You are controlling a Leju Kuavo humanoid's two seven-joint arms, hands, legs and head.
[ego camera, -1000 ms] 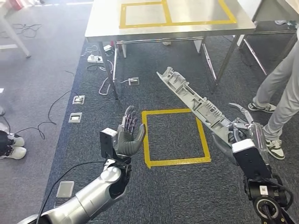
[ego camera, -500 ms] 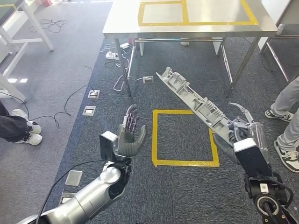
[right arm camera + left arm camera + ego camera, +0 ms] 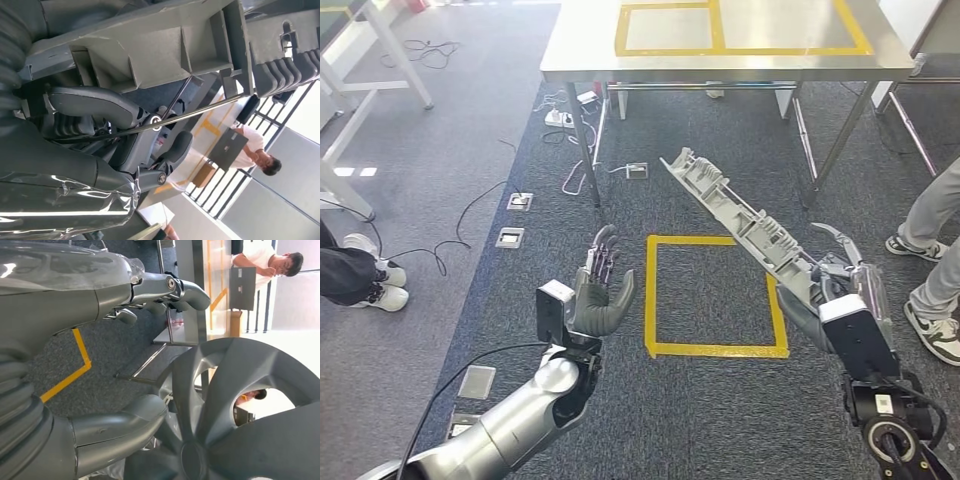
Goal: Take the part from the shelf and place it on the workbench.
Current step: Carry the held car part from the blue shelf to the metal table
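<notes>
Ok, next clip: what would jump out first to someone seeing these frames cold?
The long grey ribbed plastic part stands out first: the right hand grips one end and the rest slants up over the carpet toward the steel workbench with its yellow tape outlines. Next, the left hand, empty with fingers spread, raised beside a yellow tape square on the floor. A person's legs and sneakers stand at the right edge.

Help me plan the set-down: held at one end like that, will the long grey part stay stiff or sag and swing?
The long grey part probably stays stiff: ribbed moulding, it juts out straight with no visible droop. The right hand grips only one end, so it may lever or twist. Likely light plastic.
</notes>
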